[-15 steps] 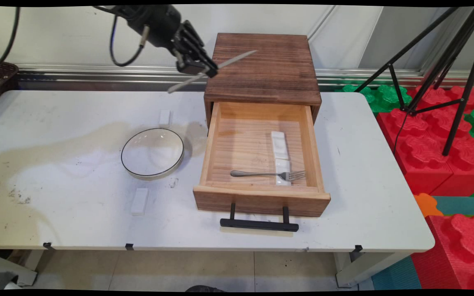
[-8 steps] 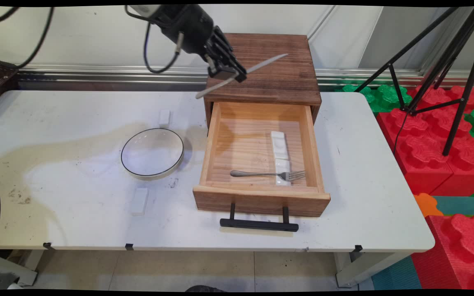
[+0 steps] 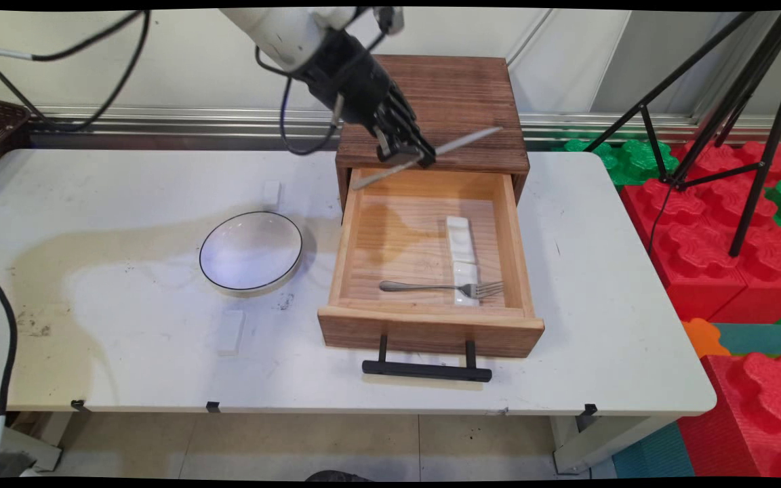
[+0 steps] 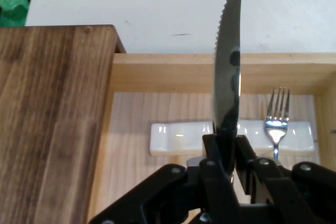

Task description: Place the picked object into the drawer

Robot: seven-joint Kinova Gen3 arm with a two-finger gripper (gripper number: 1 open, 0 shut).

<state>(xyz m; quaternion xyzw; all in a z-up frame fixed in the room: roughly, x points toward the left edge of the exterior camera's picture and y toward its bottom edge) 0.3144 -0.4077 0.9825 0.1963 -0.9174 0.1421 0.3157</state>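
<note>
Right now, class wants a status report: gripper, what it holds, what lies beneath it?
Gripper shut on knife, above open drawer. Fork lies across white rest inside. Bowl on table, apart.

Silver serrated knife (image 4: 229,66), pale wooden drawer (image 3: 431,318), white black-rimmed bowl (image 3: 251,251).
</note>
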